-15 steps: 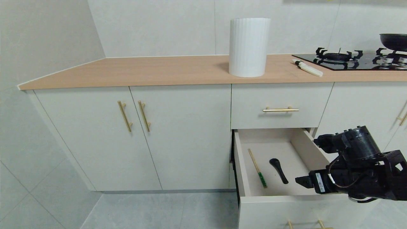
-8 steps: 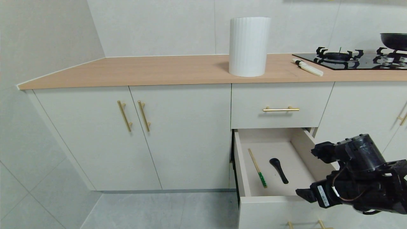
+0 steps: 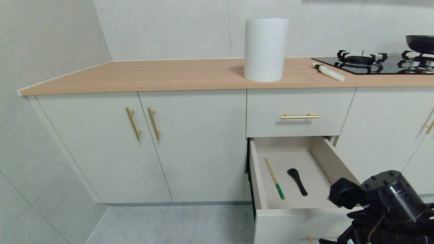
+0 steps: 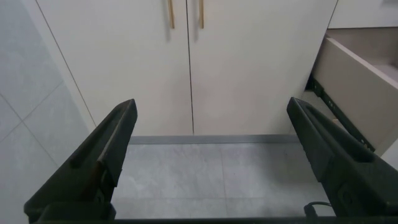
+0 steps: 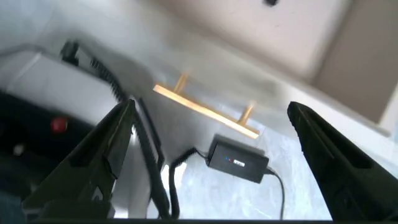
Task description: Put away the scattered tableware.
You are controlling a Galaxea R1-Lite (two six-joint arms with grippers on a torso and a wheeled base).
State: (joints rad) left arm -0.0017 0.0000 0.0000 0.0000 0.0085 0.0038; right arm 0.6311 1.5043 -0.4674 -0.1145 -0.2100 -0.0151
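Looking down from the head, you have the open pale drawer (image 3: 259, 183) at about 4 o'clock, pulled out beneath a shut drawer (image 3: 271, 112). On its floor lie the wooden chopsticks with green-banded tips (image 3: 274, 179). Just beside them, at their 3 o'clock, is the black spoon (image 3: 297, 181). The two do not touch, and both run roughly from 11 to 5 o'clock.

On the wood-coloured countertop (image 3: 152, 74) a tall white ribbed cylinder (image 3: 265, 49) stands upright at 1 o'clock. At its 3 o'clock a cream-coloured knife (image 3: 328, 73) lies near the black glass gas hob (image 3: 373, 64), which carries a black pan (image 3: 420, 42).

Your right arm (image 3: 390, 200) sits low at 5 o'clock, by the drawer's right front corner. The right gripper (image 5: 211, 107) has its fingers spread wide with nothing between them, and a brass bar handle (image 5: 205, 111) lies beyond. The left gripper (image 4: 210, 106) is likewise spread wide and empty, above the grey tiled floor (image 4: 205, 180) before the pale cabinet doors (image 4: 186, 62).
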